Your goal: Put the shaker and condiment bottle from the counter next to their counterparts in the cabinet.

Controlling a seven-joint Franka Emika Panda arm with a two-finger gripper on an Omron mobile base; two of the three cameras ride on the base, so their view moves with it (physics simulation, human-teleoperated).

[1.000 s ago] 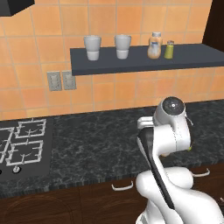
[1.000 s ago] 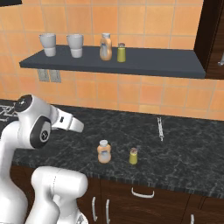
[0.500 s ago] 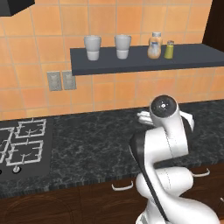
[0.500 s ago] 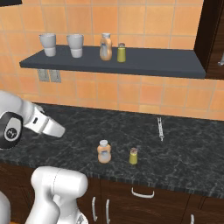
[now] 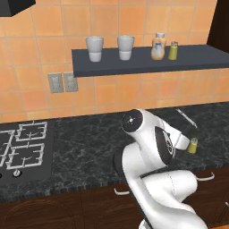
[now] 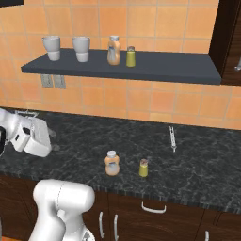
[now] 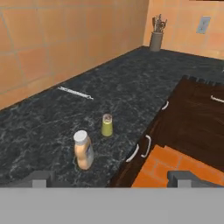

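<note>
The condiment bottle [image 6: 112, 163], orange with a pale cap, stands upright on the black counter [image 6: 197, 164] near its front edge. The small yellow-green shaker [image 6: 143, 168] stands just to its right. In the hand view the bottle [image 7: 83, 150] and shaker [image 7: 106, 125] lie ahead of my gripper [image 7: 111, 179], which is open and empty, well short of both. In the left base view my arm hides the bottle, and the shaker [image 5: 192, 145] peeks out beside my hand. On the cabinet shelf [image 6: 164, 70] stand the counterparts, a rounded orange bottle [image 6: 113, 50] and a shaker [image 6: 130, 56].
Two pale cups [image 5: 94, 48] [image 5: 125, 47] stand at the shelf's left end. A thin metal utensil [image 6: 172, 138] lies on the counter behind the shaker. A stove [image 5: 22, 147] is at the far left, and a utensil holder [image 7: 155, 39] stands in the corner. Dark drawers [image 6: 150, 207] run below.
My arm has swung round and my hand has dropped lower, towards the counter on the left of the right base view. The bottle, shaker and shelf items have not moved.
</note>
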